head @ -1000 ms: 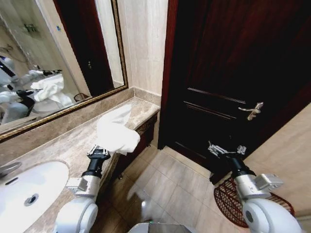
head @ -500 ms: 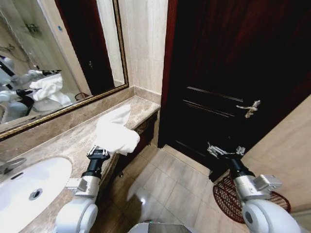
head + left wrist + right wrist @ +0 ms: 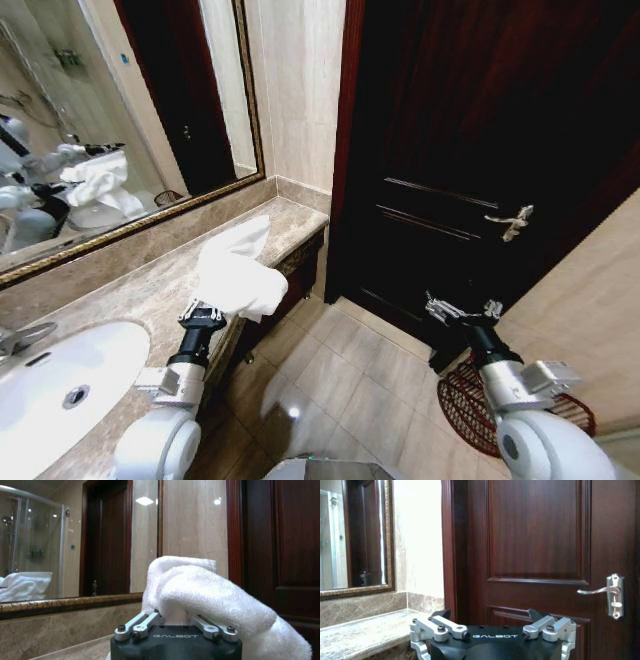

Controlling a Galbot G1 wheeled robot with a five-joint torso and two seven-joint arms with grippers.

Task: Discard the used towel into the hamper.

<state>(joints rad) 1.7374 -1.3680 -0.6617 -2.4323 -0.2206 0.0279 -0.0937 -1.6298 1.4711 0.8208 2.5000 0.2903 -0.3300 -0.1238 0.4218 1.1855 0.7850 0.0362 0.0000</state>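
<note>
The tall dark red-brown panelled wooden door (image 3: 480, 150) fills the wall ahead, its upper part cut off by the head view's edge; everything else is placed from it. To the left of the door runs the beige veined marble counter (image 3: 150, 285) with a gold-framed wall mirror (image 3: 120, 110) above it; the white oval basin (image 3: 50, 385) at the counter's far end from the door is cut off at the picture's edge. At the foot of the door on its handle side, under the silver lever handle (image 3: 510, 222), stands the round dark red-brown openwork woven hamper (image 3: 465, 400); the right arm covers most of its mouth, so what it holds cannot be made out. The crumpled white terry towel (image 3: 240, 270) hangs above the counter's edge, left of the door and well apart from the hamper; its soft folds drape over and hide the fingertips of the left gripper (image 3: 174, 619), which is pinched on the cloth from below. The right gripper (image 3: 458, 308) is held up in front of the door's lower panel, well above the height of the hamper and, in the head view, past its far rim, its black-tipped metal fingers (image 3: 440, 615) spread wide with nothing between them.
</note>
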